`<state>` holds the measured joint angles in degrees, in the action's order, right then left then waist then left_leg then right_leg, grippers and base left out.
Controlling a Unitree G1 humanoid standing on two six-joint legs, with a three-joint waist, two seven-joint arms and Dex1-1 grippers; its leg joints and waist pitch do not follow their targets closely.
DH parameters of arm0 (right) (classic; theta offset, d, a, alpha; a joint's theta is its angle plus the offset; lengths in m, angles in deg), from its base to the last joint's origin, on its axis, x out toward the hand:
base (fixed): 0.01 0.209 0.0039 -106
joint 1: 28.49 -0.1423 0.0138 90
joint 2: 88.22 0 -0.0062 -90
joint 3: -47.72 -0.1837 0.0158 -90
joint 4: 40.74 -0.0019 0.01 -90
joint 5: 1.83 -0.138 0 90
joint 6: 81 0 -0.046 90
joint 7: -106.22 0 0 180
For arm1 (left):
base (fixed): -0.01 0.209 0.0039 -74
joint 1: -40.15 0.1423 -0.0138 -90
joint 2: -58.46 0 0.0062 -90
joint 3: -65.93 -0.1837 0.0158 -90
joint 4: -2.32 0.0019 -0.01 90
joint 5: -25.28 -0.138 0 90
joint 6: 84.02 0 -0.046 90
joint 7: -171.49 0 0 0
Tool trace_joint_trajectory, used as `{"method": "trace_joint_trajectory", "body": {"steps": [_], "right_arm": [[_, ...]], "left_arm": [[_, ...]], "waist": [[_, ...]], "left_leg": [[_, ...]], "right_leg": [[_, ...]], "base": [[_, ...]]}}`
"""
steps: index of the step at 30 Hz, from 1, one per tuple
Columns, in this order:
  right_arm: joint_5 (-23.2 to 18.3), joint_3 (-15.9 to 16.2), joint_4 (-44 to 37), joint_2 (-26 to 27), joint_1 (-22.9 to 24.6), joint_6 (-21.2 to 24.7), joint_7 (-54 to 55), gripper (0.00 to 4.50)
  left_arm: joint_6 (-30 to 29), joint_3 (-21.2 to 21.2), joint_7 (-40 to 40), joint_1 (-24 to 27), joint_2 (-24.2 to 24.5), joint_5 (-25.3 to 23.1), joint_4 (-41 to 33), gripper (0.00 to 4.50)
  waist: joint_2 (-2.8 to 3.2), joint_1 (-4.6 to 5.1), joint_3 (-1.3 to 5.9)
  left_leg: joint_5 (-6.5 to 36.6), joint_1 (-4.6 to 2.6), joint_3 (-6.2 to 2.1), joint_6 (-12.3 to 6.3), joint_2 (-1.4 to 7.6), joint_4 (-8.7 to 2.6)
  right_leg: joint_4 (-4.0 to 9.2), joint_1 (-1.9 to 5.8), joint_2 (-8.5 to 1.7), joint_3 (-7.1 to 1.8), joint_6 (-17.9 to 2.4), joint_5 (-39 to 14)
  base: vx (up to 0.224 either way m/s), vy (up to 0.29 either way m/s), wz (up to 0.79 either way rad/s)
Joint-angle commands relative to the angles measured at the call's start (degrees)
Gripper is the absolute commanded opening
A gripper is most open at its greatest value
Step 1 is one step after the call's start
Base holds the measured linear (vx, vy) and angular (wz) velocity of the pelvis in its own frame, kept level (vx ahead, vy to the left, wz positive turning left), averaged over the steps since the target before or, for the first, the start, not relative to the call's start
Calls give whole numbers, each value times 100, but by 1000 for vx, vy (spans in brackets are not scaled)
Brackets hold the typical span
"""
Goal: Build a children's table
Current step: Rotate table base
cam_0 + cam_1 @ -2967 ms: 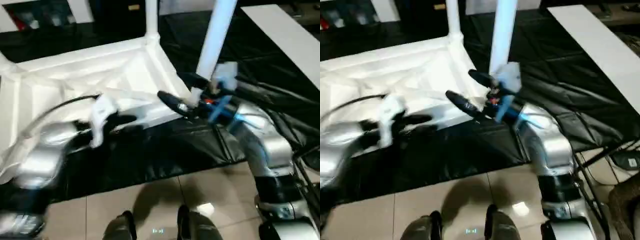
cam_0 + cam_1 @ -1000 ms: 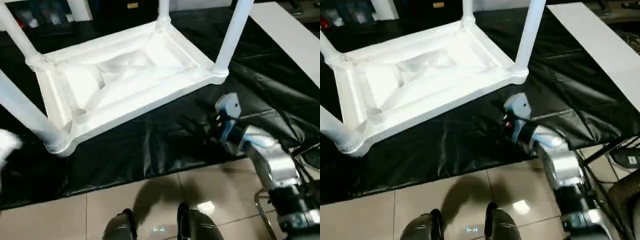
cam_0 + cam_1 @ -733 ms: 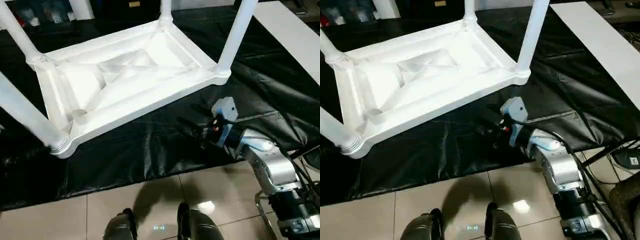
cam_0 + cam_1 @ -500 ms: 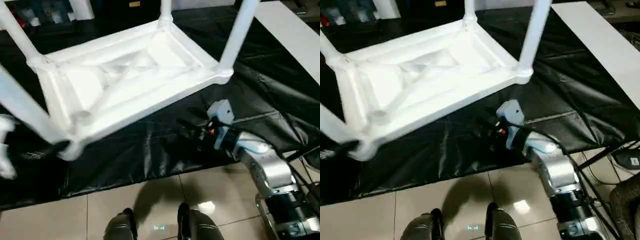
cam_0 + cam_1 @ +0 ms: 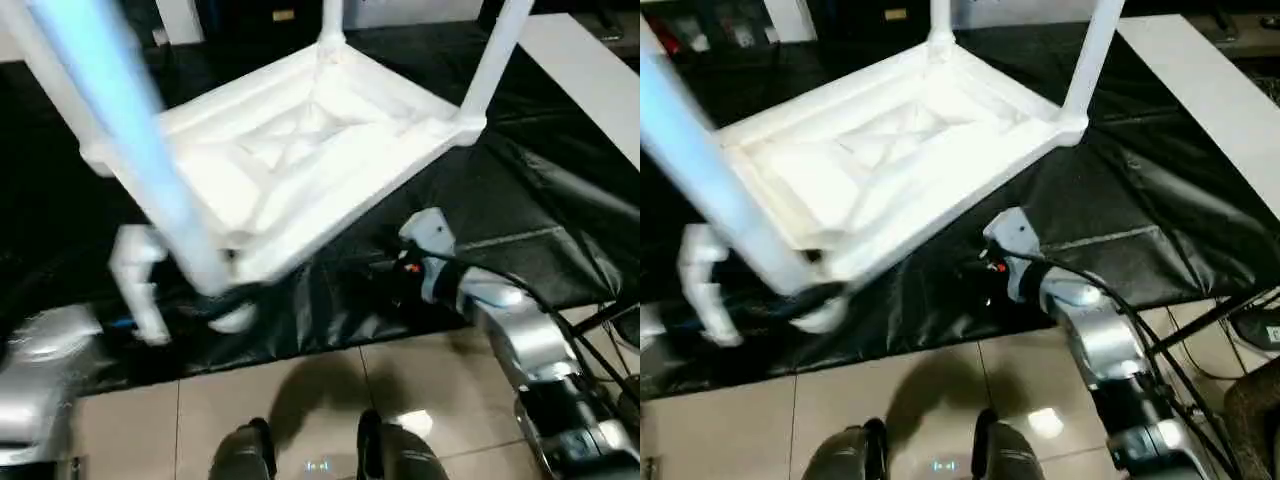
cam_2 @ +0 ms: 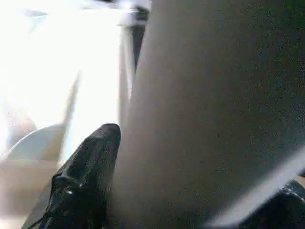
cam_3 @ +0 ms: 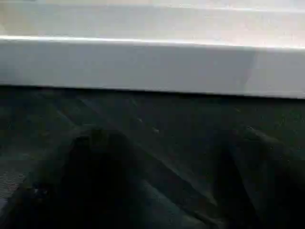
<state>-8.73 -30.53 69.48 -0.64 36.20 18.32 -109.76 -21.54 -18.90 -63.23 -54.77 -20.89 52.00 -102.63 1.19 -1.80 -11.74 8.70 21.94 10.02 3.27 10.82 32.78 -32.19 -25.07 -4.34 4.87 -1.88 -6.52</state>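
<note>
Your children's table [image 5: 300, 150] lies upside down on the black-covered counter [image 5: 560, 200], its ribbed underside up and legs rising out of frame, with the near-left corner lifted. Your left tool [image 6: 190, 191] is closed around the near-left leg [image 5: 130, 130] just above its corner socket — one black finger [image 6: 86, 171] presses against the tube. Your right tool [image 5: 975, 272] rests spread wide and empty on the counter, just beside the table's near edge. The risk, as I judge it: tilting from one leg could pull that leg out of its socket, or slide the top off the near edge of the counter onto the tiled floor [image 5: 300, 400].
</note>
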Motion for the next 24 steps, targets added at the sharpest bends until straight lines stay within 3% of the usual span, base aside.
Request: {"method": "trace_joint_trajectory", "body": {"steps": [1, 6, 7, 8, 11, 13, 16, 19, 24], "right_arm": [[156, 34, 273, 51, -139, -82, 161, 450], [291, 90, 776, 322, -509, -226, 301, 450], [319, 96, 924, 426, -627, -287, 342, 450], [333, 95, 1018, 486, -700, -329, 365, 450], [368, 118, 1276, 736, -987, -450, 450, 450], [368, 118, 1276, 736, -987, -450, 450, 450], [447, 192, 1504, 934, -1211, -597, 463, 450], [458, 196, 1542, 954, -1239, -619, 464, 450], [595, 106, 1767, 944, -1297, -769, 573, 450]], "left_arm": [[-133, -243, -6, -26, -39, 91, -236, 338], [-302, -711, 65, -143, -303, 194, -489, 338], [-339, -851, 96, -186, -411, 207, -522, 338], [-359, -932, 114, -215, -478, 210, -529, 338], [-354, -1299, 223, -387, -791, 148, -499, 338], [-354, -1299, 223, -387, -791, 148, -499, 338], [-209, -1736, 389, -786, -1300, -8, -266, 338], [-172, -1794, 399, -848, -1367, -51, -213, 338], [399, -1743, 791, -1344, -1639, -640, 601, 338]], "waist": [[7, 22, 478], [11, 55, 496], [-35, 58, 493], [-11, 64, 498], [-64, 154, 476], [-50, 185, 470], [-56, 268, 481], [-79, 280, 484], [-88, 297, 522]], "left_leg": [[1708, -114, -62, -234, 172, -396], [1561, -114, -42, -296, 177, -370], [1554, -104, -35, -301, 170, -369], [1545, -91, -48, -303, 172, -370], [1727, -83, -66, -257, 170, -379], [1778, -72, -80, -232, 166, -378], [1820, -63, -82, -235, 154, -355], [1802, -51, -79, -258, 149, -343], [1492, -28, -53, -425, 132, -314]], "right_leg": [[394, 319, -353, -307, -852, -2740], [349, 321, -339, -308, -1024, -2451], [358, 333, -330, -304, -996, -2436], [328, 343, -342, -303, -1020, -2421], [370, 349, -342, -277, -948, -2693], [377, 353, -344, -271, -864, -2800], [385, 357, -346, -265, -846, -2840], [389, 367, -351, -260, -833, -2831], [373, 383, -337, -255, -915, -2469]], "base": [[0, 0, 0], [0, 0, 0], [0, 0, 0], [0, 0, 0], [0, 0, 0], [0, 0, 0], [0, 0, 0], [0, 0, 0], [0, 0, 0]]}}
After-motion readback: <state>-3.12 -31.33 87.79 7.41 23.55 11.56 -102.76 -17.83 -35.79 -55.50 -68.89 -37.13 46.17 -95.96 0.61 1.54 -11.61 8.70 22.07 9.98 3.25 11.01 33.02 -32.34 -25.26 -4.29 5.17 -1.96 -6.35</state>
